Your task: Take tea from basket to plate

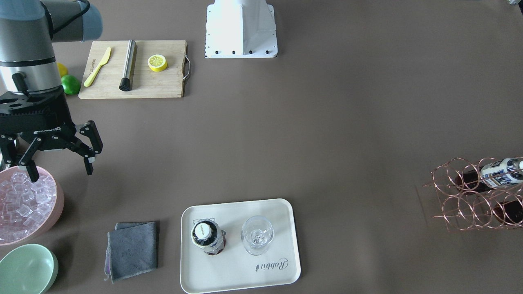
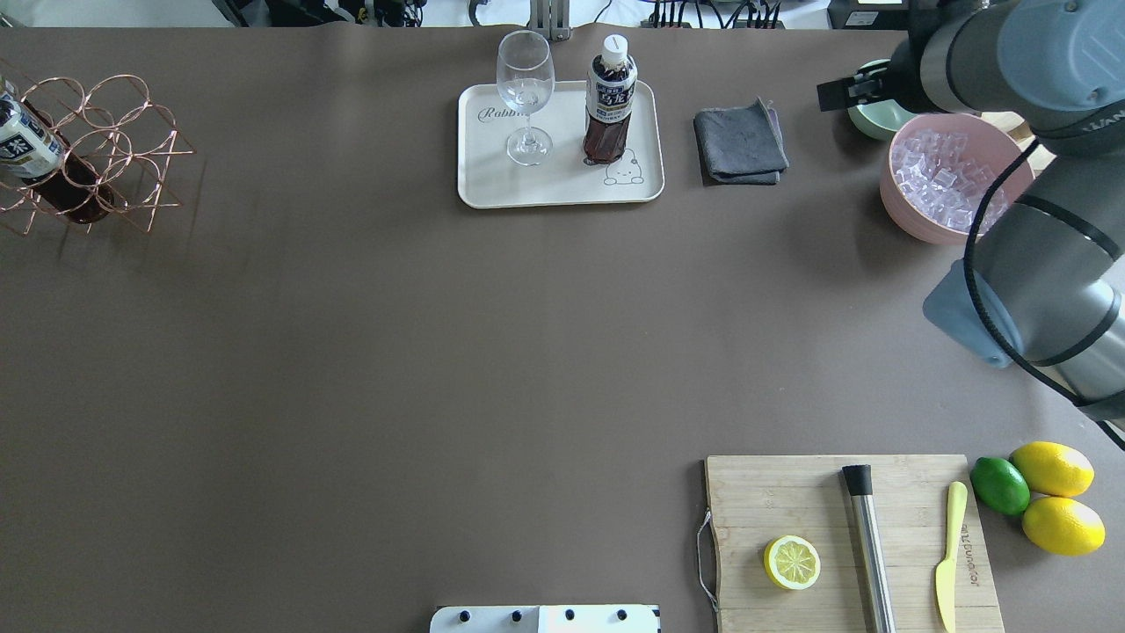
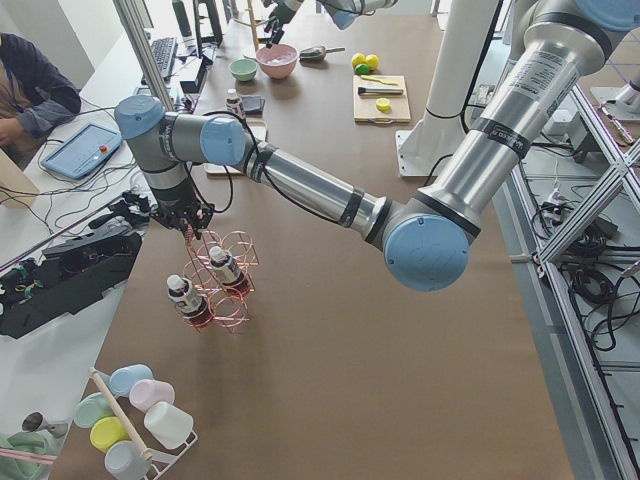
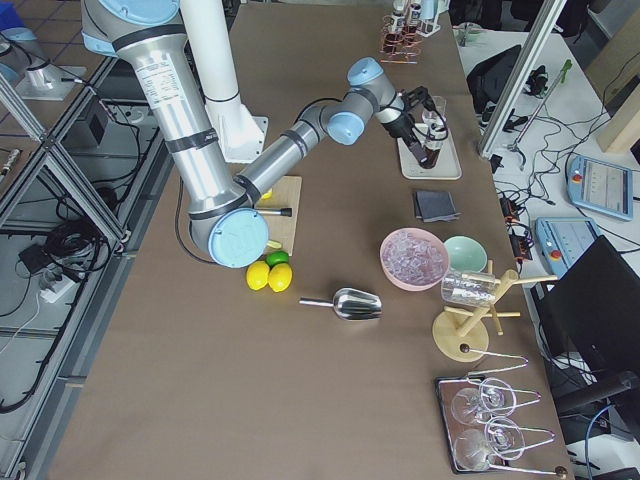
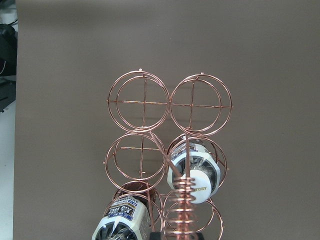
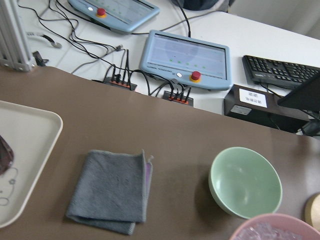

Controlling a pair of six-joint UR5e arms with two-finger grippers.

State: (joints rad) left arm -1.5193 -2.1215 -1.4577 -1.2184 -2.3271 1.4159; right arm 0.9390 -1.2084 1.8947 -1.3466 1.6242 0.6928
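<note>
One tea bottle (image 1: pixel 207 237) stands upright on the cream plate (image 1: pixel 229 273), beside a wine glass (image 1: pixel 257 236); it also shows in the overhead view (image 2: pixel 610 101). The copper wire basket (image 1: pixel 470 196) hangs from my left gripper at the table's end with two tea bottles (image 5: pixel 192 172) (image 5: pixel 122 220) in its ring cells. My left gripper (image 3: pixel 188 222) is at the basket's coiled handle (image 5: pixel 184 200), closed on it. My right gripper (image 1: pixel 60 171) is open and empty, high above the rim of the pink ice bowl (image 1: pixel 24 208).
A grey cloth (image 1: pixel 132 249) lies between the plate and the bowls. A mint-green bowl (image 1: pixel 26 269) sits beside the pink one. A cutting board (image 1: pixel 135 83) holds a lemon half, a yellow knife and a steel muddler. A lime and lemons (image 2: pixel 1046 492) lie beside it.
</note>
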